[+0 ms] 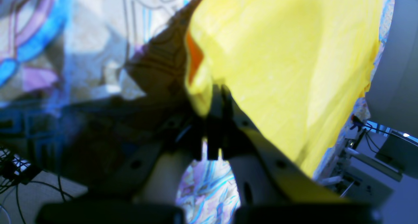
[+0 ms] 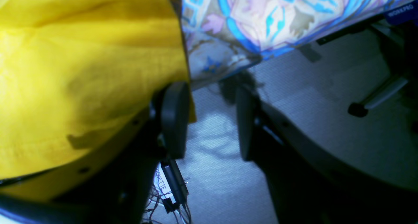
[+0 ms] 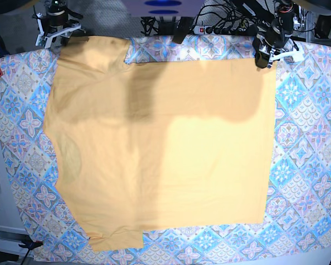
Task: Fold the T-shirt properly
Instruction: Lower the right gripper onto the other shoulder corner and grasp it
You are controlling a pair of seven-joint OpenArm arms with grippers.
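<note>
My left gripper (image 1: 217, 96) pinches a far corner of the soft, limp T-shirt (image 3: 160, 149) spread on the patterned tablecloth (image 3: 303, 165), while my right gripper (image 2: 209, 119) gapes empty beside its other far edge, best gripped by corners.

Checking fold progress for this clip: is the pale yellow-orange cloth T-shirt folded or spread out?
Mostly spread: the pale yellow-orange cloth T-shirt lies nearly flat across the blue-pink patterned tablecloth, no completed fold visible.
</note>
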